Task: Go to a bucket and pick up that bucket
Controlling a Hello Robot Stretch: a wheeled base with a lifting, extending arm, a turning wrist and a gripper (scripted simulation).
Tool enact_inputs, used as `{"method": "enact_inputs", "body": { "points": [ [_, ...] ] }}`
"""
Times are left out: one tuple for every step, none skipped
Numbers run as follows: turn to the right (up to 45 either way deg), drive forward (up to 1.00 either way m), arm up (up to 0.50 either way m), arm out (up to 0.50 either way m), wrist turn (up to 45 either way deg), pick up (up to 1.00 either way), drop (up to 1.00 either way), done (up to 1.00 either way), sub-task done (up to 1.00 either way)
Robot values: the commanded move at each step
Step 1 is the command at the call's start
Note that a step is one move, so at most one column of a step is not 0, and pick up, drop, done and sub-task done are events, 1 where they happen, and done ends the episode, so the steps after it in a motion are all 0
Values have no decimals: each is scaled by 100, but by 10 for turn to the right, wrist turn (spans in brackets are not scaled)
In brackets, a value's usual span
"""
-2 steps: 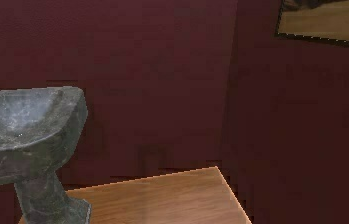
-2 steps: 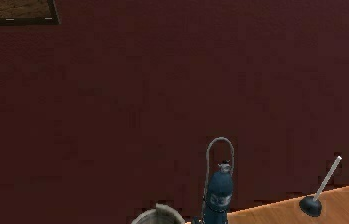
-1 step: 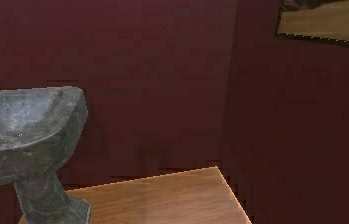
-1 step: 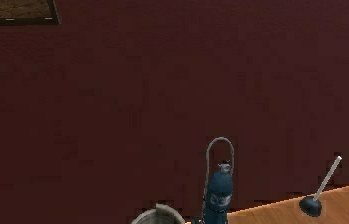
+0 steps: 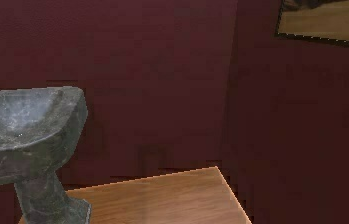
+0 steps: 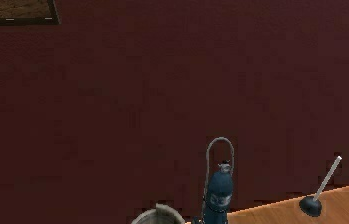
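A vacuum cleaner rises from the arm side view's bottom edge just right of the middle. It is a dark bluish body with one thin grey loop curving up against the maroon wall (image 6: pixel 132 100). Only bare wall lies behind its far end. Left of it, at the bottom edge, shows the top of a pale grey round-rimmed thing (image 6: pixel 157 214); too little of it is visible to name it.
A plunger (image 6: pixel 318 194) stands on the wood floor (image 6: pixel 292 214) at the arm side view's lower right. A grey stone pedestal sink (image 5: pixel 32 140) is at the forward view's left, with wood floor (image 5: pixel 172 198) and maroon walls close ahead. Framed pictures (image 5: pixel 322 20) (image 6: pixel 20 10) hang high.
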Motion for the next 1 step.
{"method": "enact_inputs", "body": {
  "points": [
    [0,0,0,0,0,100,0,0,0]
  ]
}}
